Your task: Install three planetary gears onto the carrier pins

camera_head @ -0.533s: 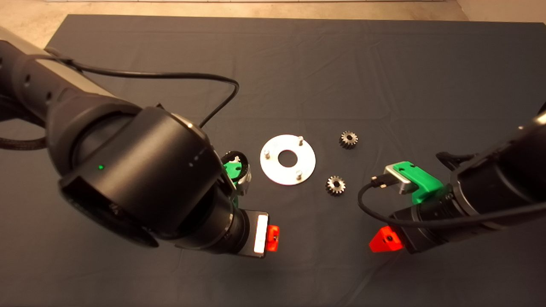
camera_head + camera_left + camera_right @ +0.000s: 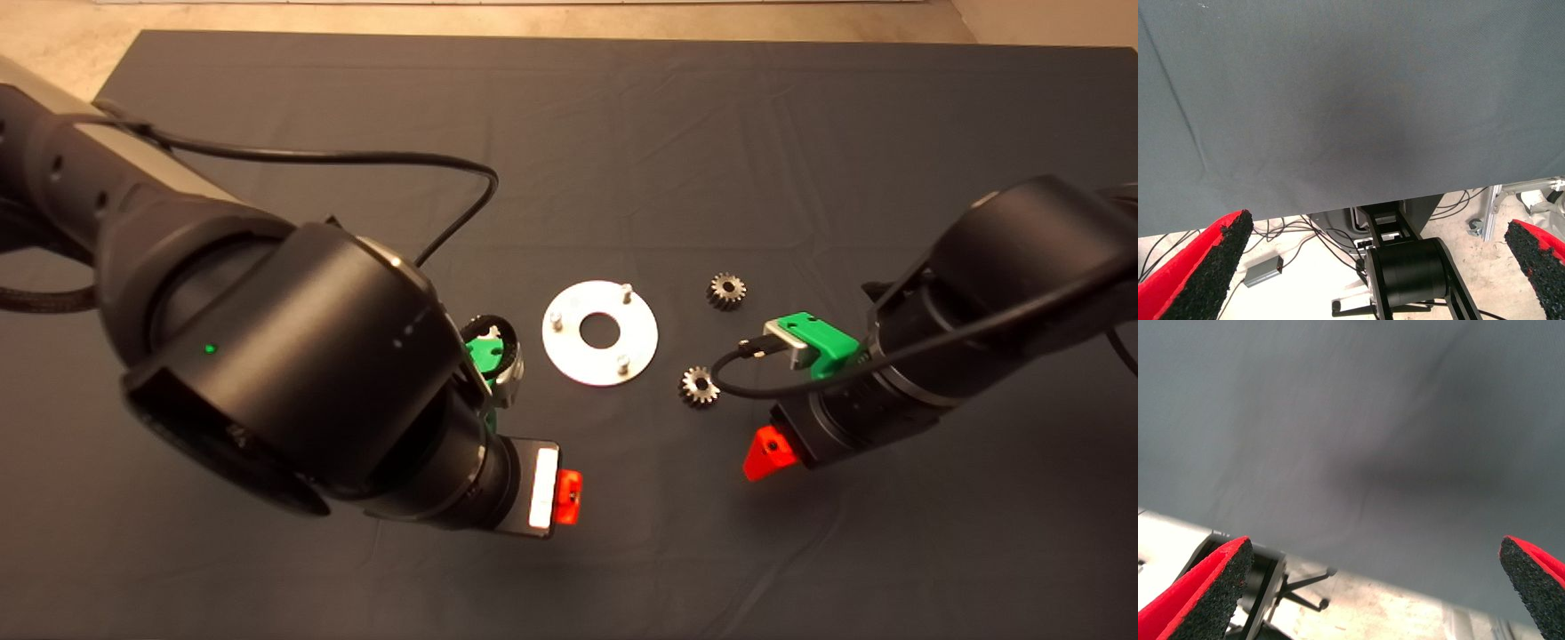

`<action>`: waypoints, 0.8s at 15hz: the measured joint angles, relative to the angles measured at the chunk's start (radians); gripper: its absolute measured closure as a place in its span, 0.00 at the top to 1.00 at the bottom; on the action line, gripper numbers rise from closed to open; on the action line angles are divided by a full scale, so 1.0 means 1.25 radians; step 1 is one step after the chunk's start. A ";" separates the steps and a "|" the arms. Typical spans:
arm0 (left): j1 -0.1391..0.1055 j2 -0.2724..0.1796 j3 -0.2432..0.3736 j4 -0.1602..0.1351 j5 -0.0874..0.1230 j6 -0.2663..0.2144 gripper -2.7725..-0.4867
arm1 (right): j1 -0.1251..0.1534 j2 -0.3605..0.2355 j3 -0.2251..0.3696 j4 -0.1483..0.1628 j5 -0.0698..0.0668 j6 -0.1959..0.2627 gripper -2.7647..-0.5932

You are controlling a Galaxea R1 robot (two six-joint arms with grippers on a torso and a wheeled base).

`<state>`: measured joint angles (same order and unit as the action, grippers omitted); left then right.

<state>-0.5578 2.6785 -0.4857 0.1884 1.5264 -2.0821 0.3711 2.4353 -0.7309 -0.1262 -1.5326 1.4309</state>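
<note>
Two gears (image 2: 726, 291) (apart) right of disc (image 2: 600, 332).

We see a bench under a dark mat (image 2: 711, 133). On the mat lies a silver disc (image 2: 600, 345) with three upright carrier pins (image 2: 627, 291), and just beside it two planetary gears (image 2: 726, 291), apart.

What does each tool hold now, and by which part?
Nothing is held. The left tool and the right tool are both open, with no part between their fingers.
</note>
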 joint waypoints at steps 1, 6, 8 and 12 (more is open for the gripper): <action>0.000 0.000 0.001 -0.001 0.000 0.000 1.00 | -0.020 0.000 -0.029 -0.023 0.000 -0.031 1.00; 0.000 0.000 0.002 -0.001 0.000 0.000 1.00 | -0.075 0.012 -0.095 -0.094 -0.001 -0.109 1.00; 0.000 0.000 0.003 -0.001 0.000 0.000 1.00 | -0.082 0.034 -0.103 -0.115 -0.001 -0.119 1.00; 0.000 0.000 0.003 -0.001 0.000 0.000 1.00 | -0.084 0.083 -0.109 -0.129 -0.001 -0.128 1.00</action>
<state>-0.5574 2.6781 -0.4821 0.1870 1.5268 -2.0821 0.2655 2.5394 -0.8667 -0.2869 -1.5332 1.2715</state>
